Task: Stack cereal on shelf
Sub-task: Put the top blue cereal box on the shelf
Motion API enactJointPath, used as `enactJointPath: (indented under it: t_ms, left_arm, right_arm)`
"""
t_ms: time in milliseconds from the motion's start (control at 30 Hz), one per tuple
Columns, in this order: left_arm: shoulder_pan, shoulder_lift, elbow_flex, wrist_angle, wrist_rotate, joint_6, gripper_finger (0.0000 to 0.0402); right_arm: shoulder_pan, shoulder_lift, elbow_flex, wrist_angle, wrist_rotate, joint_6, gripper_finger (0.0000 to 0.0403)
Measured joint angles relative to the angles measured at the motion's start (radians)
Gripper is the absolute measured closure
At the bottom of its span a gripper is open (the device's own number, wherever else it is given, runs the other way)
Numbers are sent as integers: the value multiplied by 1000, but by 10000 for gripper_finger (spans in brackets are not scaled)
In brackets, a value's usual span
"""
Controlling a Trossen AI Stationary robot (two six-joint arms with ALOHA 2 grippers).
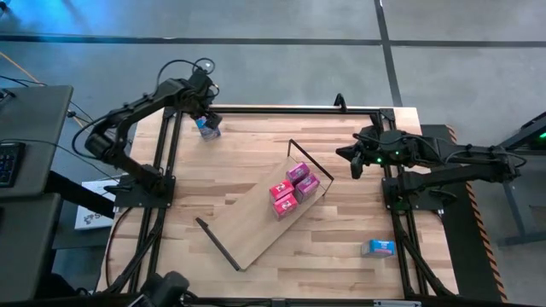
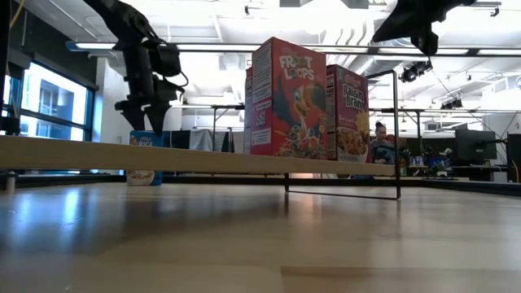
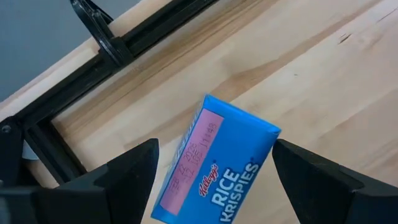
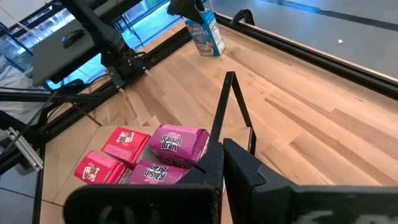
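A blue Rice Krispies cereal box [image 1: 208, 129] stands upright on the table near the far left corner. My left gripper [image 3: 214, 152] hangs open just above it, pointing down, with a finger on either side of the box top [image 3: 214, 168] and not touching. In the low view the gripper [image 2: 146, 114] is above the box [image 2: 143, 167]. The shelf [image 1: 247, 226] lies slantwise mid-table, carrying two red and two pink boxes [image 1: 292, 189] standing at its far end. My right gripper [image 1: 354, 162] hovers shut over the table's right side, beyond the shelf's far end.
A second blue box [image 1: 378, 247] lies flat on the table near the right front. Black wire frames [image 1: 309, 162] stand at both shelf ends. A black rail [image 3: 124, 46] runs along the table's far edge behind the standing box.
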Motion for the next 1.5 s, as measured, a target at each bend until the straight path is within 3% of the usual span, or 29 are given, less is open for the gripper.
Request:
enactJointPath:
  t_ms: [500,933,1233,1500]
  left_arm:
    - [0,79,0,-116,1,113,94]
    - [0,116,0,-49,2,131,96]
    - [0,116,0,-50,2,139,135]
    - [-2,116,0,-64,2,121,194]
  right_arm:
    - [0,0,0,-5,0,-1,402]
    - [0,0,0,-5,5,-1,402]
    - [0,0,0,-5,27,-1,402]
    - [0,0,0,-5,27,22,402]
